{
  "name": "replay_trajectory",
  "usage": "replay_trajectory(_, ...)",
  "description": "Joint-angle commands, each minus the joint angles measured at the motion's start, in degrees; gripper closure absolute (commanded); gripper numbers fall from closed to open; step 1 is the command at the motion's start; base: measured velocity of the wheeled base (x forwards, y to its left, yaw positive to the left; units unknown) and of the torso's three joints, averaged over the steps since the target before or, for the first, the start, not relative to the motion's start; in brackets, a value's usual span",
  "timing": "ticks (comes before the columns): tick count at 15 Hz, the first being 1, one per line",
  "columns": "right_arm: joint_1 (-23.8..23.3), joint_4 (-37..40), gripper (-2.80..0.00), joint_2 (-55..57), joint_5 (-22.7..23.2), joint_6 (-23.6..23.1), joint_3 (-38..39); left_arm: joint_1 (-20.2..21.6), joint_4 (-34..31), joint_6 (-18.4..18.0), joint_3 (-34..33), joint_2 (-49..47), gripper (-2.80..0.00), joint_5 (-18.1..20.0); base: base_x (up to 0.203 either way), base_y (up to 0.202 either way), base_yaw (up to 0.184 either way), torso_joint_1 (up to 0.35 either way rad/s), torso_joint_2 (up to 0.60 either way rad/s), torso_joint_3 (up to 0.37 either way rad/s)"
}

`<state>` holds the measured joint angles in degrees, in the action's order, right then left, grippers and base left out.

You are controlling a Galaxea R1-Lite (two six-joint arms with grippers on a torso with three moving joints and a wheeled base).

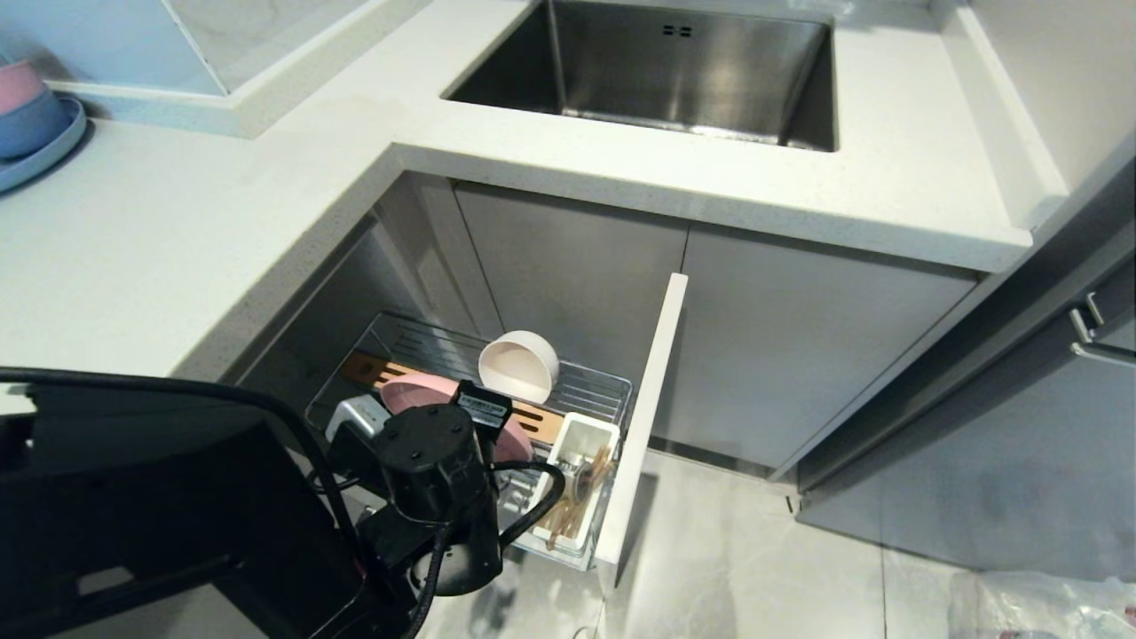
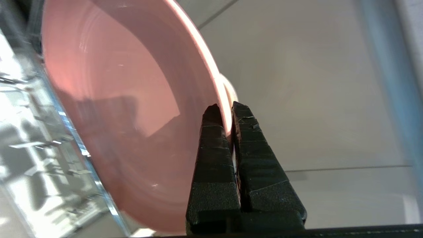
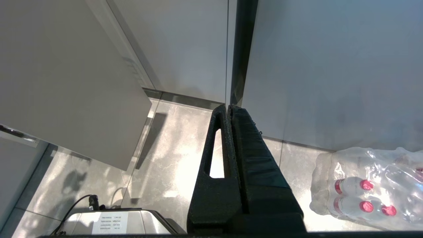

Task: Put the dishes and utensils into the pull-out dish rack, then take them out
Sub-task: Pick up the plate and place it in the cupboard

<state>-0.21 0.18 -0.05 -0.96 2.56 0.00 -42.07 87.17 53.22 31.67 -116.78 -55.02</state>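
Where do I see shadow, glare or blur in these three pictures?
Left wrist view: the left hand, shut on the pink plate, casts a shadow on it; the rack wires are blurred and glaring. Right wrist view: sun patches on the floor. Head view: the sink reflects light.

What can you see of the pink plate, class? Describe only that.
The pink plate is round, smooth and glossy, salmon-pink with a paler rim and faint concentric rings. It is held on edge over the pull-out dish rack, in front of the cream bowl. The left end effector is shut on its rim, one finger either side.
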Motion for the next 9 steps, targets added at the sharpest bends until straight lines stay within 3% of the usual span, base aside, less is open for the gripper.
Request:
replay_trajectory(1, 0.01, -0.01, 0.00, 0.05, 0.00, 0.08, 0.09, 0.33, 0.49, 0.22, 0.10, -1.82, 0.00, -0.30, 0.000, 0.000, 0.000, 0.000, 0.00, 0.000)
replay_trajectory(9, 0.02, -0.01, 0.00, 0.05, 0.00, 0.06, 0.09, 1.29, 0.49, -0.32, 0.32, -5.92, 0.00, 1.75, 0.000, 0.000, 0.000, 0.000, 0.00, 0.000)
